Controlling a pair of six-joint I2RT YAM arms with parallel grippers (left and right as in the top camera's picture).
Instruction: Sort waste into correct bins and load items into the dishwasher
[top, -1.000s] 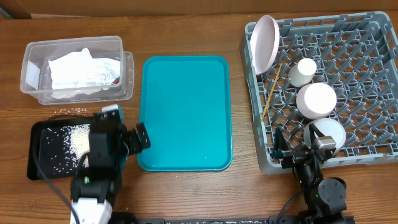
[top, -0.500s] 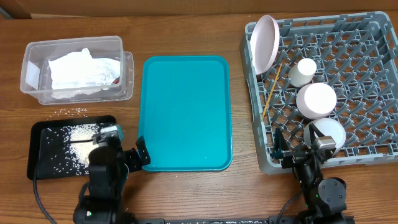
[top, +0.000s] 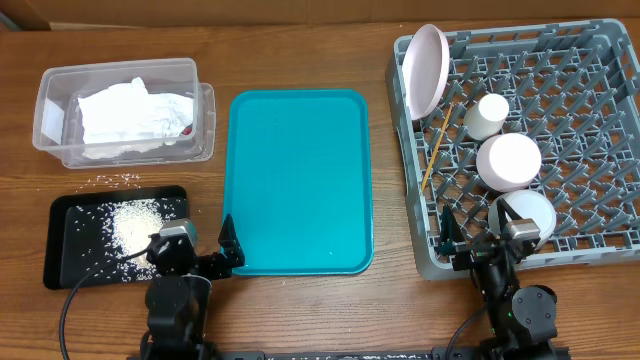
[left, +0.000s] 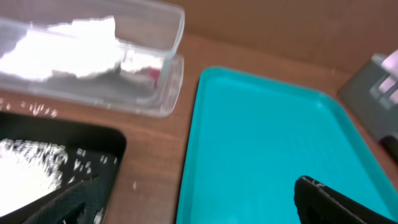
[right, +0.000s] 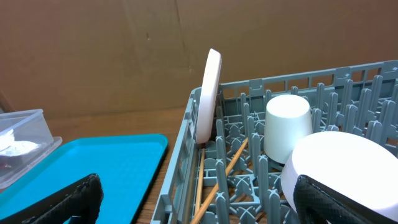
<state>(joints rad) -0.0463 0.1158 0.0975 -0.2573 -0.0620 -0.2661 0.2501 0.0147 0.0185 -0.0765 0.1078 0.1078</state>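
The clear tub (top: 50, 110) at the back left holds the crumpled white napkin (top: 130, 115) and the red wrapper (top: 186, 130). The black tray (top: 70, 215) holds white rice (top: 135, 222), and a few grains (top: 115, 180) lie on the table behind it. The grey dish rack (top: 590, 100) holds the upright plate (top: 430, 68), cup (top: 488, 113), white bowl (top: 508, 160), a second pale bowl (top: 528, 212) and chopsticks (top: 435, 150). My left gripper (top: 200, 252) is open and empty, raised between the black tray and the teal tray. My right gripper (top: 485, 238) is open and empty at the rack's front edge.
The teal serving tray (top: 297, 180) lies in the middle, bare. The left wrist view shows the tub (left: 168, 37), the black tray (left: 93, 140) and the teal tray (left: 267, 137). The right wrist view shows the plate (right: 210, 93), cup (right: 287, 124) and chopsticks (right: 214, 186).
My left arm has drawn back from over the black tray toward the table's front edge, uncovering the rice. The right arm has not moved.
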